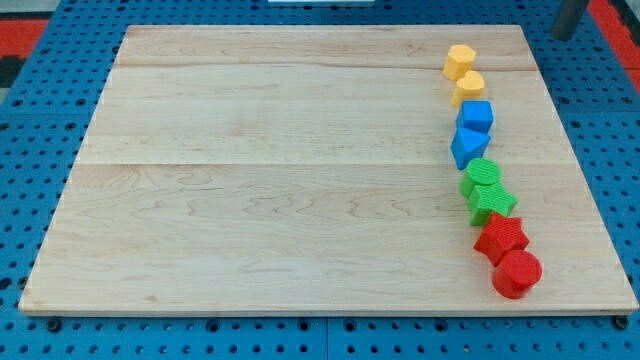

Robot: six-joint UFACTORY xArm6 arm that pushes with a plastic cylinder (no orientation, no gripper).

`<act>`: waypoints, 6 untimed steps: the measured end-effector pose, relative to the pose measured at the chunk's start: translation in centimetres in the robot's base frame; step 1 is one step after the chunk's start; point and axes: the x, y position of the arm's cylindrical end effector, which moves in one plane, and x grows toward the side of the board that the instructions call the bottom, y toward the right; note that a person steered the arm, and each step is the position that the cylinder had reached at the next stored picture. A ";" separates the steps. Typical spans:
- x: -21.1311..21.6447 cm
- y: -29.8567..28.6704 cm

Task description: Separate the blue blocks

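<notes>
Wooden board (300,200) on blue pegboard. No jaws fitted, rod only. My tip (566,36) off-board. Blue cube (477,115) and lower blue block (468,146) below-left of tip, well apart from it, mutually touching. Risk of dragging adjoining yellow block (467,89) or green block (482,175), owing to tight column.

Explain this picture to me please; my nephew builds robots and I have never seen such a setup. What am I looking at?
One camera looks down on a wooden board lying on a blue pegboard. The machine is an arm ending in a plain rod that pushes blocks; only a dark piece of it shows at the view's top right, and my tip is visible. Down the view's right runs a line of blocks: two yellow, a blue cube, a blue block touching it, two green, two red. Nothing is held.
</notes>
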 end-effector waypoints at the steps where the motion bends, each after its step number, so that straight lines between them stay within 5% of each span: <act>1: 7.6 -3.4; 2: 12.4 -10.9; 4: 18.6 -12.7; 5: 15.3 -18.2; 6: 15.8 -11.8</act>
